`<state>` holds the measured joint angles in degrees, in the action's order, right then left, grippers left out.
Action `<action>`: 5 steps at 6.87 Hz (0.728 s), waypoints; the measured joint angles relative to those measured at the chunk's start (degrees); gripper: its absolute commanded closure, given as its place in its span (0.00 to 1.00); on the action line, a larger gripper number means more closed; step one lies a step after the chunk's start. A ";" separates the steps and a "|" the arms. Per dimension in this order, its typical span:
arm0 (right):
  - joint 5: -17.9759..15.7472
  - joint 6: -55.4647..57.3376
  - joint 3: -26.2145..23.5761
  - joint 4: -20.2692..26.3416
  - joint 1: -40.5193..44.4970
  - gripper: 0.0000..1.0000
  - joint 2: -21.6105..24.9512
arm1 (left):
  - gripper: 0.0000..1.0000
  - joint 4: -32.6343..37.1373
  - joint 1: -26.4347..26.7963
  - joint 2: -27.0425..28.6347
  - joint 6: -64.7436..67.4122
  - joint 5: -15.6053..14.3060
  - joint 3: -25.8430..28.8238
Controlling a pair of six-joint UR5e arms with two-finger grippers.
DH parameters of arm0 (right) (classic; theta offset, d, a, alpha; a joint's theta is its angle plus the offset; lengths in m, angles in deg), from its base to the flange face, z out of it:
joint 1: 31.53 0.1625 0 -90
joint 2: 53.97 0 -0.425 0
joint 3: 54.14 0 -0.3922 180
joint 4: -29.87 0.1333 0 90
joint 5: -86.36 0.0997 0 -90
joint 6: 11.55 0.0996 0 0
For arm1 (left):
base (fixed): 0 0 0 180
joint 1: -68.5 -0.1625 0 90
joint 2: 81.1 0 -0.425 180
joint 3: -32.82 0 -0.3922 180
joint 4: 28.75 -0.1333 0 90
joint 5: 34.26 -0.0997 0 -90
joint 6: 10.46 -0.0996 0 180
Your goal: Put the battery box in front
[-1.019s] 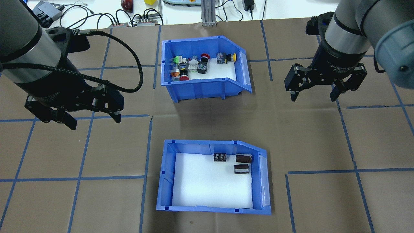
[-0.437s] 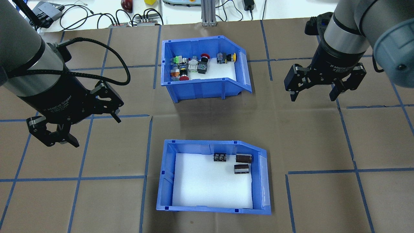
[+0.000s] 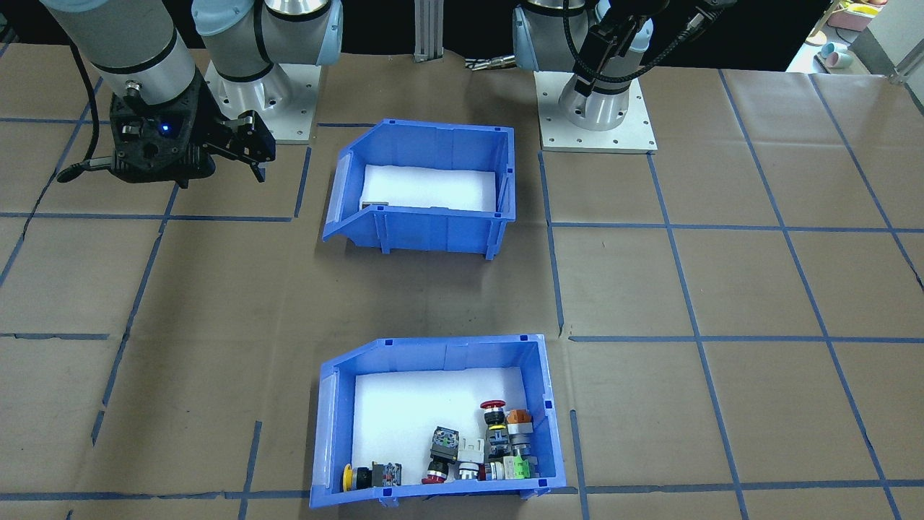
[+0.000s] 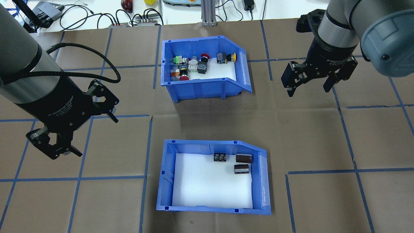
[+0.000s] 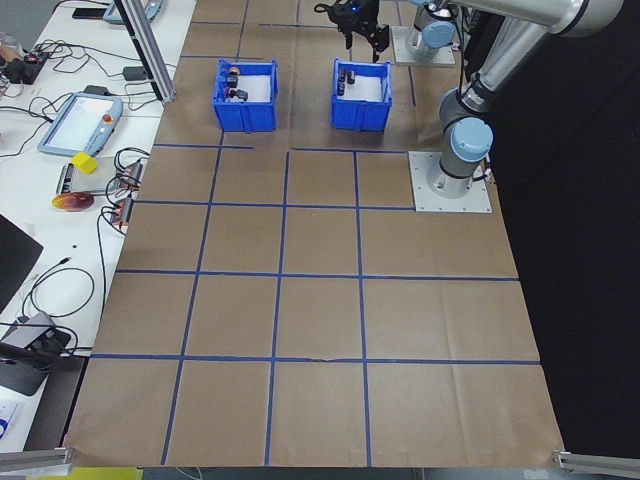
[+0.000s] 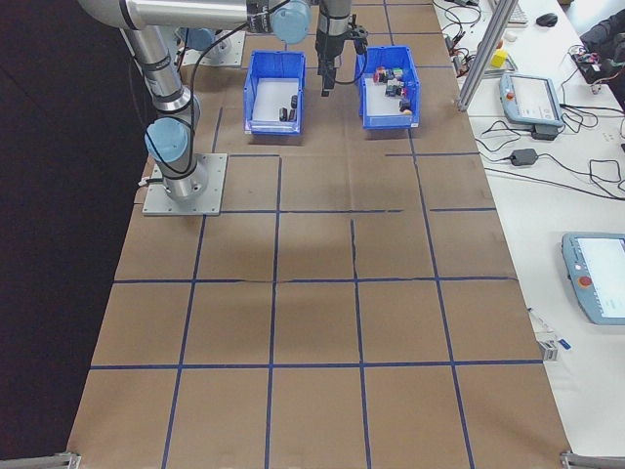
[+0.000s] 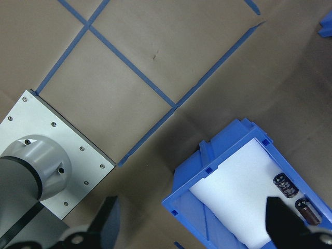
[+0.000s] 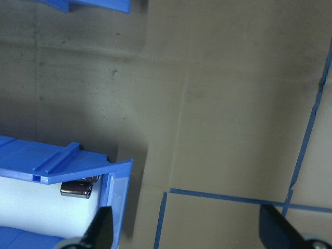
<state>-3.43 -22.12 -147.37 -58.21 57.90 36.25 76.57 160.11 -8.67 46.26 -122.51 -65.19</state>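
Blue plastic bin with a sloped cut-away end and white foam liner, the battery box (image 4: 213, 176), sits on the brown paper-covered table (image 4: 323, 145) at the edge nearest the robot. Three small dark brown cylinders (image 4: 243, 159) lie near its sloped end. A second blue plastic bin holding colourful red, yellow and green push-button switches (image 4: 203, 66) stands on the far side, well apart from the first, with bare paper between them.

The left gripper (image 4: 79, 134) hovers over the table beside the battery box, touching nothing, its fingers spread apart and empty. Compared with a second ago it has turned and swung lower in the overhead view, nearer the robot, so one finger now points toward the box's square end. The right gripper (image 4: 307, 86) hangs beside the switch bin, also spread wide and empty; it has drifted slightly away from the robot.

Neither box has moved over that second. The task appears barely begun: the left arm seems to be lining up on the battery box, but no grasp has been made and the box is not yet in front.
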 measured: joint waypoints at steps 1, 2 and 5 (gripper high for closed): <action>0.26 -7.11 1.43 -0.91 0.10 0.00 -1.55 | 0.01 -0.18 0.35 -2.40 7.13 2.08 -3.25; 0.57 -14.76 2.72 -1.62 0.41 0.00 -3.42 | 0.01 -1.06 0.62 -6.13 13.34 4.35 -8.16; 0.32 -31.24 10.32 -5.81 6.99 0.00 -13.08 | 0.01 -9.06 2.67 -16.79 30.68 7.88 -22.81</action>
<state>-3.12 -53.36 -137.05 -64.02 64.89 23.17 67.50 162.78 -25.46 76.94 -114.63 -87.99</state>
